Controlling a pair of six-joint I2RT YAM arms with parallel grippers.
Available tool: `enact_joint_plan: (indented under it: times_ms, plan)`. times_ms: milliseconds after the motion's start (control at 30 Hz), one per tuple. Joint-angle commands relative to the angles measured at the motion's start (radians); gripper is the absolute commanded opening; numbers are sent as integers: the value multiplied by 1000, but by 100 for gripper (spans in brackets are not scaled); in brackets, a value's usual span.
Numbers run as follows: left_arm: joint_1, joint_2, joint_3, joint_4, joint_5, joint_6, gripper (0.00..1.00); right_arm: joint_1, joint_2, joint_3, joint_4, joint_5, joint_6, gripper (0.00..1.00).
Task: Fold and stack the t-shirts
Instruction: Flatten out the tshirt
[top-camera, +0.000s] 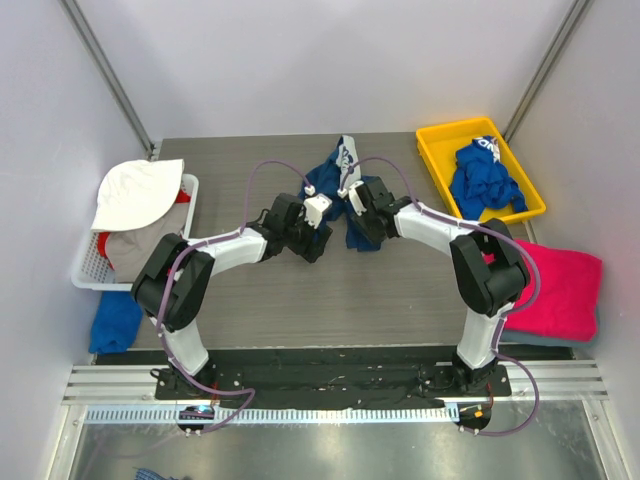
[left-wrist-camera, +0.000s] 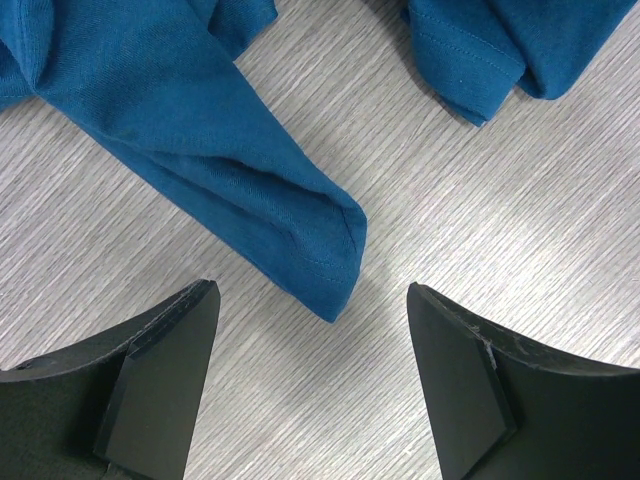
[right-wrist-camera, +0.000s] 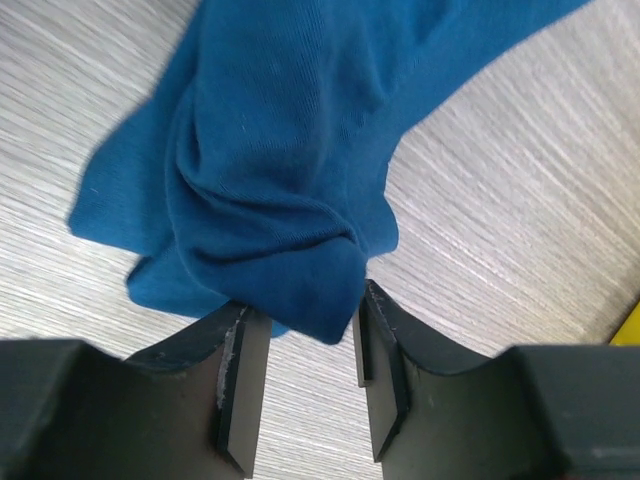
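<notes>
Right gripper (right-wrist-camera: 308, 305) is closing on a bunch of the blue tee (right-wrist-camera: 280, 180) mid-table, likely to spread it flat; the left gripper (left-wrist-camera: 310, 292) hangs wide open over a hem corner (left-wrist-camera: 335, 260), ready to pinch. Beyond, another tee (top-camera: 485, 180) waits in the yellow bin (top-camera: 445, 145).

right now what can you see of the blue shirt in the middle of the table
The blue shirt looks like soft knit cotton, deep blue, with a white print showing at its far end. It lies crumpled and unfolded on the grey wood-grain table, with its stitched hems visible. The right tool is closing on a bunched fold of it. The left tool hangs open over a hemmed corner without gripping it.
</notes>
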Motion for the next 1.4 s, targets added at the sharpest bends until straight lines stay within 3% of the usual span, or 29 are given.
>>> enact_joint_plan:
  times_ms: [0, 167, 333, 400, 767, 967, 1067, 1167, 1300, 1367]
  plan:
    - [-4, -1, 3, 10, -6, 18, 80, -9, -19, -15, 38, -22, 0, 42]
    - [-4, 3, 4, 9, -9, 19, 80, -10, 4, -12, 36, -38, 17, 23]
    - [-4, 11, 6, 9, -12, 21, 80, -10, 0, -3, 33, -47, 26, 12]
    - [-4, 13, 7, 9, -15, 21, 80, -10, -3, -1, 33, -42, 26, 1]
    - [-12, 49, 48, 9, 11, 9, 79, -10, -36, -12, 27, -27, 28, 1]
    - [-26, 102, 84, 9, 14, 13, 70, -10, -37, -18, 25, -24, 26, 1]
    - [-26, 143, 108, -17, 12, 21, 60, -12, -45, -22, 24, -24, 23, 1]
    - [-26, 172, 125, -30, 14, 27, 40, -10, -57, -32, 22, -21, 20, 1]
    - [-26, 174, 131, -53, 11, 38, 0, -12, -72, -47, 24, -13, 20, 1]
    - [-26, 145, 127, -71, -6, 48, 0, -14, -88, -50, 18, -3, 22, 1]
